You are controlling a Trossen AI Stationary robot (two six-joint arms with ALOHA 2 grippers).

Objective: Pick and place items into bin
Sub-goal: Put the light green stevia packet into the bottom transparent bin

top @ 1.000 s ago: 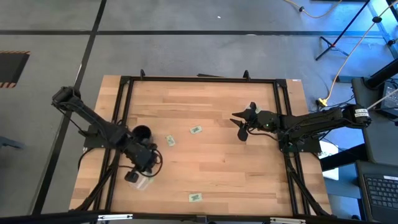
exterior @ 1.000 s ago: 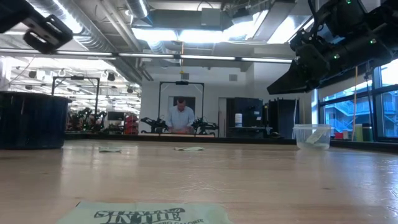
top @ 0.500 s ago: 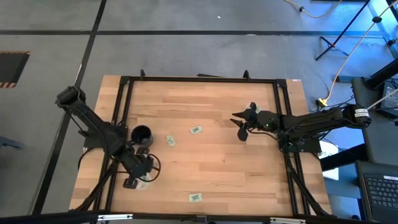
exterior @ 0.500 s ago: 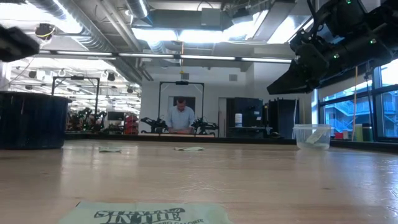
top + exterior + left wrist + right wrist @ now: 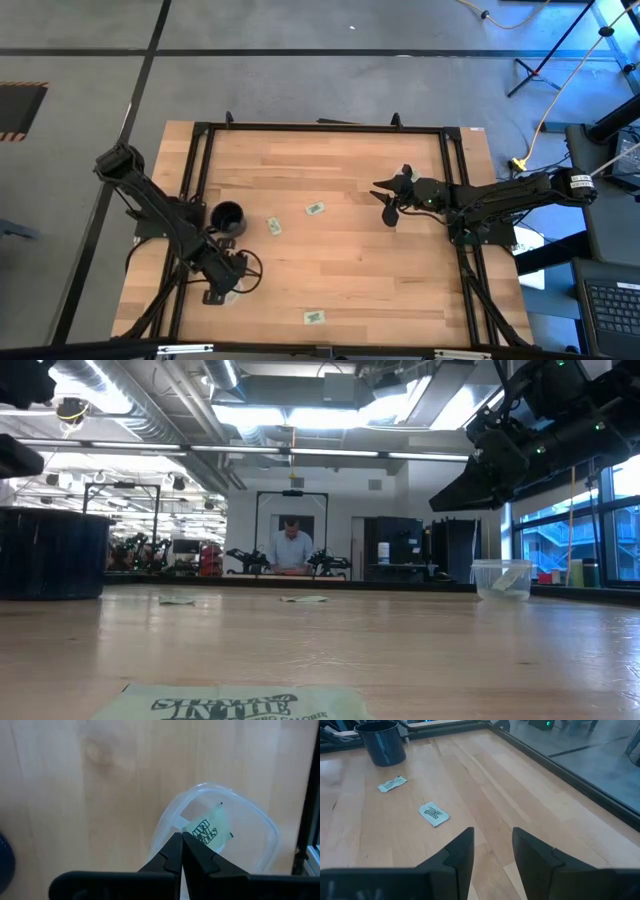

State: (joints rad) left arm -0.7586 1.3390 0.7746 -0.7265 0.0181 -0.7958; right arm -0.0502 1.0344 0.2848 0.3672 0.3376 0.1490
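Left wrist view looks straight down on a clear plastic bin [image 5: 220, 832] with one pale green packet [image 5: 209, 827] lying inside it, and the left gripper [image 5: 181, 842] hangs above the near rim with its fingers pressed together and nothing between them. In the high view that gripper [image 5: 222, 292] sits over the front left part of the table [image 5: 350, 170], just in front of the black cup [image 5: 227, 215], so the bin itself is mostly hidden under the arm. Three packets lie loose on the wood: one [image 5: 273, 227] just beside the cup, one [image 5: 315, 209] near the middle, and one [image 5: 314, 318] close to the front edge. The right gripper [image 5: 388, 203] hovers over the right half with its fingers spread and empty; its own camera shows two of those packets [image 5: 433, 813] ahead of it, well apart from its tips.

The likeliest trouble lies in the bin being light and the closed fingers being low over its rim: a sideways swing could knock or tip it and spill the packet. The packets are thin and flat on the wood, so a descent that is too shallow would close on air, and one too deep would scrape the table or shove the packet away. The cup stands close to the nearest packet and could be struck on the approach
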